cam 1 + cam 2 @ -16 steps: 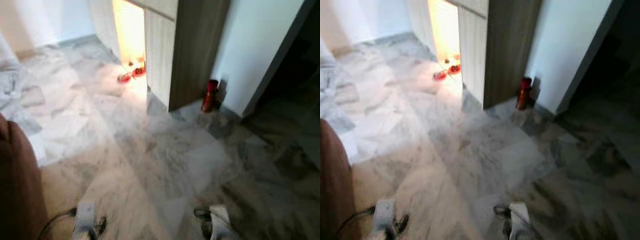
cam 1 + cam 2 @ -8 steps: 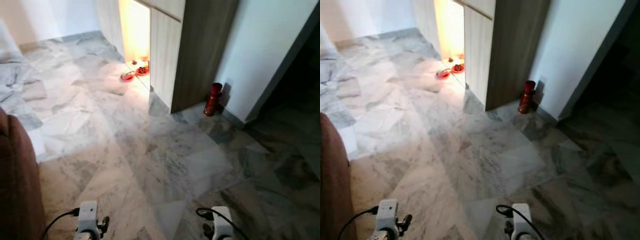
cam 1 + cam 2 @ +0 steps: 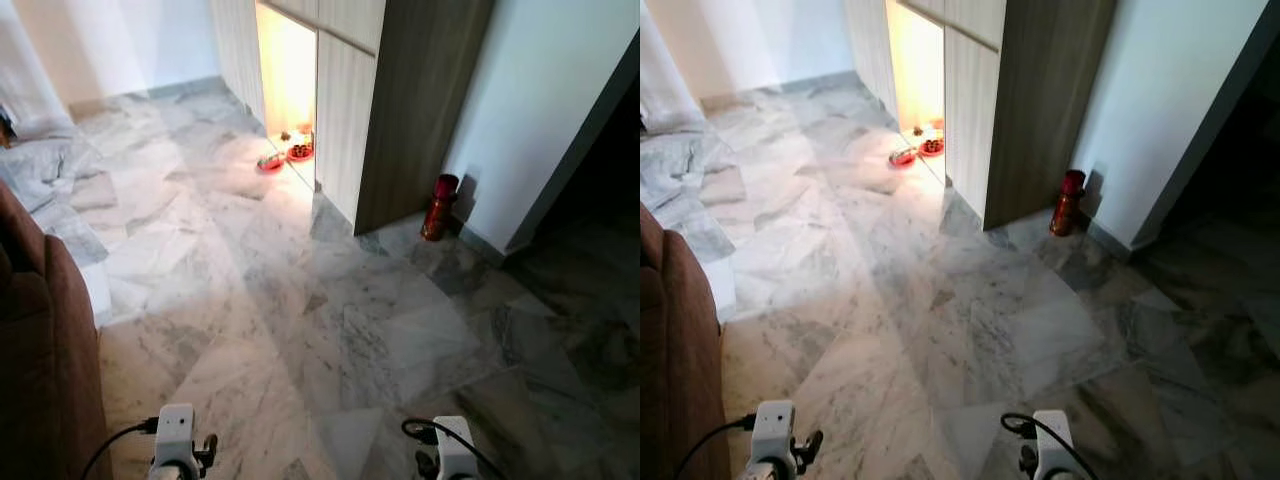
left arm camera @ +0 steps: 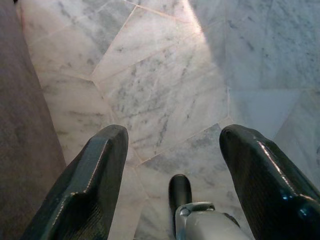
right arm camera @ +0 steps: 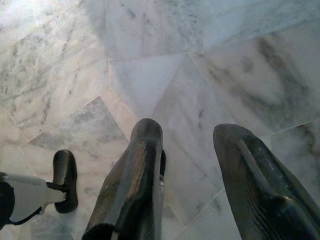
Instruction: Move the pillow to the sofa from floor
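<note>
The pillow cannot be found: the pictures show no cushion on the floor (image 3: pixel 300 330), and of the sofa (image 3: pixel 40 380) only a brown arm at the robot's left. So which way the pillow lies from the grippers, and how its long axis runs, cannot be told. Whether it waits somewhere out of the camera or lies already on the seat is also open, and the scene fits both.

The left gripper (image 4: pixel 172 150) hangs low, pointing down at the floor just beside the sofa. Its two black fingers stand wide apart and hold nothing. The right gripper (image 5: pixel 197 150) hangs the same way over bare tiles, with fingers parted and nothing between them. The left arm is the nearer one to the sofa.

The floor is polished marble, grey and white with veins, in large angled slabs, and it looks hard and slippery. The sofa cover looks like a soft, matt cloth. Ahead stands a wooden cabinet (image 3: pixel 420 100) with a lit opening, and a red bottle (image 3: pixel 438 207) stands at the wall beside it.
</note>
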You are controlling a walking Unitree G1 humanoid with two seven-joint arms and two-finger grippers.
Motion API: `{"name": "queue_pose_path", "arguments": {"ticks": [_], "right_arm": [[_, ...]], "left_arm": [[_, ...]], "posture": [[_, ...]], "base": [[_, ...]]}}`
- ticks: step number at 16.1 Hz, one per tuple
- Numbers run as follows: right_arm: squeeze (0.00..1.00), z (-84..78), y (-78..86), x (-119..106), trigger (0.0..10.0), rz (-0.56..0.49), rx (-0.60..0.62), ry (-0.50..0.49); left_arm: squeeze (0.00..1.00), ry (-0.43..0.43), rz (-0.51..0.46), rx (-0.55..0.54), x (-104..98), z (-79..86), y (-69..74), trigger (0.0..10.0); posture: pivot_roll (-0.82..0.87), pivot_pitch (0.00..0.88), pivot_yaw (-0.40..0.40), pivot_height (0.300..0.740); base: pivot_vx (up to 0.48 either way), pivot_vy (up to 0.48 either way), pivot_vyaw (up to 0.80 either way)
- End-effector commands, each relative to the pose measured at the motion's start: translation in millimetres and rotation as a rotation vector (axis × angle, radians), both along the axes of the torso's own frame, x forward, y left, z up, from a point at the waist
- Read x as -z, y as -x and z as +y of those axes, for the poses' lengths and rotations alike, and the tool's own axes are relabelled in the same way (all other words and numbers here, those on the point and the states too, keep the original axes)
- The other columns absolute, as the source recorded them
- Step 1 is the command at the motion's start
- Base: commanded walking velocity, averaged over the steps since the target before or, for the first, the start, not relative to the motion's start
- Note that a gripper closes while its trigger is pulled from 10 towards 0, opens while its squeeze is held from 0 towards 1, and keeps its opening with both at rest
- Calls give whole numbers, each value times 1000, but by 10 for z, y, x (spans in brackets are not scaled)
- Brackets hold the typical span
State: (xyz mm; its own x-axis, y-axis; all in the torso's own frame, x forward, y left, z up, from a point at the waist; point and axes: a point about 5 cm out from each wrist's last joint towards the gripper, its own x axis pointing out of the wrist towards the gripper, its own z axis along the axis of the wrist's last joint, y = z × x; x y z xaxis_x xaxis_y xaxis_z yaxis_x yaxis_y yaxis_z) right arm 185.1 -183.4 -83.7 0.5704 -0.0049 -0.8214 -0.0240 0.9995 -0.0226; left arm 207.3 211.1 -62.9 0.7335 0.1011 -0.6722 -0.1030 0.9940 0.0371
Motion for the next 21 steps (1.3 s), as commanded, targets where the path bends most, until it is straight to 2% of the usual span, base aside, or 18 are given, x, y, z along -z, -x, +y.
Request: {"name": "queue_pose_path", "arguments": {"ticks": [1, 21], "right_arm": [[0, 16, 20, 13, 10000, 10, -4, -2], [0, 16, 20, 13, 10000, 10, -4, -2]], "left_arm": [[0, 6, 17, -4, 30, -9, 44, 10000], [0, 6, 17, -4, 30, -9, 44, 10000]], "posture": [[112, 57, -17, 740], [112, 57, -17, 740]], "base": [[0, 0, 0], [0, 0, 0]]}}
